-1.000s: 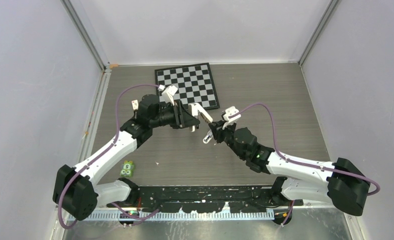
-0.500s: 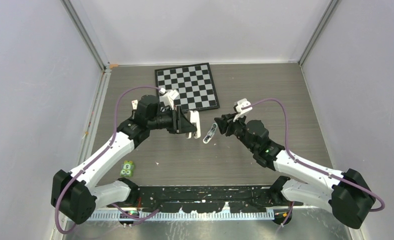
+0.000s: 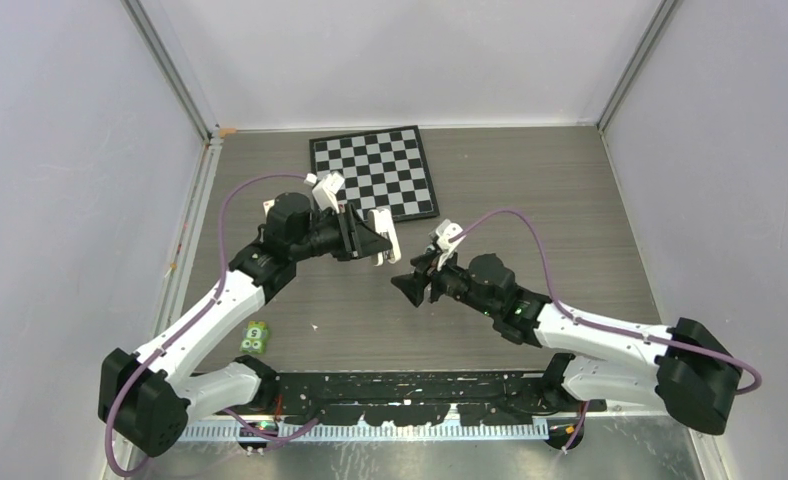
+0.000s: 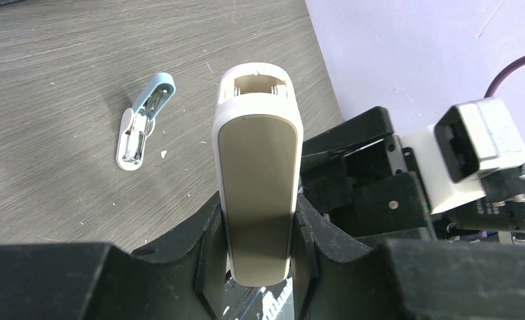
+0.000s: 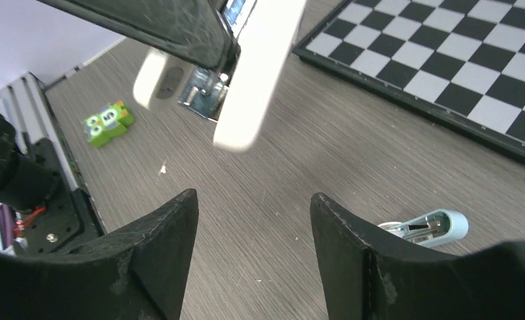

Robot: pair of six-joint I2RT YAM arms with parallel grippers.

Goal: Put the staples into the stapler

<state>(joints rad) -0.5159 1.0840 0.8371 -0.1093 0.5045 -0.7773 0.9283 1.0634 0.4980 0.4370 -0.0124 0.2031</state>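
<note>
My left gripper [image 4: 256, 223] is shut on the white stapler [image 4: 256, 153] and holds it up off the table [image 3: 382, 236]. In the right wrist view the stapler [image 5: 263, 60] hangs above the table with its hinged arm swung apart from the metal channel [image 5: 203, 97]. My right gripper [image 5: 253, 210] is open and empty, just to the right of the stapler and lower [image 3: 408, 287]. The staples are out of view.
A small light-blue-and-white object [image 4: 140, 123] lies on the table beside my right fingers [image 5: 425, 228]. A chessboard [image 3: 375, 170] sits at the back centre. A green toy block [image 3: 256, 337] lies near the left arm's base.
My right gripper opened and let go of the stapler's hinged arm, then drew back and down to the left. The left gripper shifted slightly left with the stapler still in it.
</note>
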